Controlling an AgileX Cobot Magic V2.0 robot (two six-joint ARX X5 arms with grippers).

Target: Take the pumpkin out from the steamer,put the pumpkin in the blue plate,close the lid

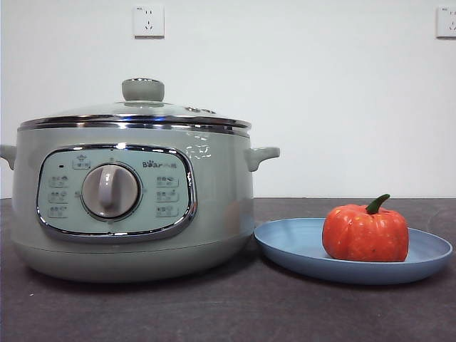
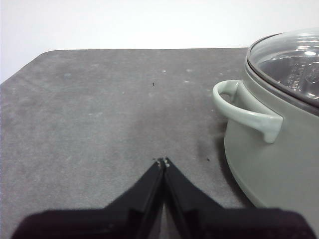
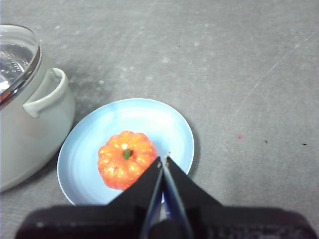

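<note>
I see the steamer [image 1: 135, 206] standing on the dark grey, matte, faintly speckled tabletop [image 1: 228, 313]: a round, pale sage-green pot with a chrome-framed panel, a central dial and small curved side handles. The lid [image 1: 139, 114], clear glass with a chrome rim and a rounded pale green knob, sits closed on it.

The blue plate [image 1: 299, 246] is wide, shallow, matte light blue, just beside the steamer; I cannot tell whether the two touch. The pumpkin [image 1: 365, 234], ribbed, glossy orange-red with a curved dark green stem, rests upright on the plate.

Left claw [image 2: 163, 162]: black jaws pressed together, tips meeting, holding nothing. It hangs above bare tabletop, with the steamer off to one side of it, one looped handle nearest.

Right claw [image 3: 164, 159]: jaws likewise pressed together and empty. It hangs short of the plate, the pumpkin ahead of and below its tips, the steamer farther off beyond the pumpkin.

Neither claw shows in the front view.
</note>
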